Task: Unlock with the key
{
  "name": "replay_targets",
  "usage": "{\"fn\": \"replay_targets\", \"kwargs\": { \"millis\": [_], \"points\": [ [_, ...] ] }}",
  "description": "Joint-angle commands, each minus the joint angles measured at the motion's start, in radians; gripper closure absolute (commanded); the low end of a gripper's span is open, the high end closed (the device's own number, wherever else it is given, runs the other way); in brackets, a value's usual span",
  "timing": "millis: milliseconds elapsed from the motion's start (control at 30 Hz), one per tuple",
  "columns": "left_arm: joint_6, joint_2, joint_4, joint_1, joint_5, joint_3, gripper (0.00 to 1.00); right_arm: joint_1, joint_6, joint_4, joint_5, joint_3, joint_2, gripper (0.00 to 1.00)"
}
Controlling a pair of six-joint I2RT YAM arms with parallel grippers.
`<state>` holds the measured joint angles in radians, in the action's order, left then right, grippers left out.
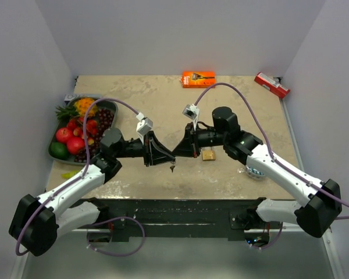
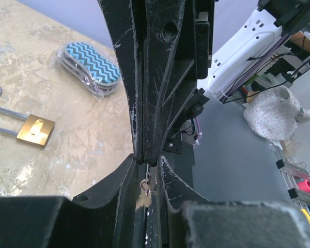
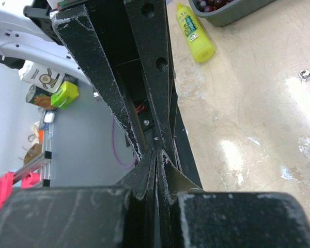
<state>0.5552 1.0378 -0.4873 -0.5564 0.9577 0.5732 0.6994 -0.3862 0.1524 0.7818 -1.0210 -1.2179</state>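
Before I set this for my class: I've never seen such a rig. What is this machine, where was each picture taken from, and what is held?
Two robot arms share a table. One picture looks down from above; the others come from wrist cameras. The left gripper and right gripper meet tip to tip. A key hangs there, pinched by the shut right gripper; whether the left grips it is unclear. A brass padlock and a fruit tray lie on the table.

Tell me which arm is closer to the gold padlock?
Right. The right arm has its wrist beside the padlock; the left arm ends farther off, beyond where the jaws meet.
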Motion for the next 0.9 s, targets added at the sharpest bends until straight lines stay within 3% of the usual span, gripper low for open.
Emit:
{"fn": "replay_targets", "kwargs": {
  "millis": [0, 167, 500, 667, 867],
  "points": [
    [0.087, 0.008, -0.148, -0.010, 0.053, -0.038, 0.80, -0.001, -0.048, -0.148, 0.020, -0.002, 0.032, 1.00],
    [0.110, 0.004, -0.181, -0.011, 0.050, -0.050, 0.91, -0.008, -0.068, -0.178, 0.033, 0.009, 0.034, 1.00],
    [0.170, -0.002, -0.258, -0.010, 0.056, -0.087, 0.90, -0.034, -0.137, -0.258, 0.033, 0.033, 0.058, 1.00],
    [0.196, -0.002, -0.290, -0.010, 0.056, -0.098, 1.00, -0.046, -0.160, -0.275, 0.031, 0.045, 0.063, 1.00],
    [0.236, -0.010, -0.352, -0.010, 0.052, -0.119, 1.00, -0.060, -0.193, -0.310, 0.025, 0.065, 0.080, 1.00]
  ]
}}
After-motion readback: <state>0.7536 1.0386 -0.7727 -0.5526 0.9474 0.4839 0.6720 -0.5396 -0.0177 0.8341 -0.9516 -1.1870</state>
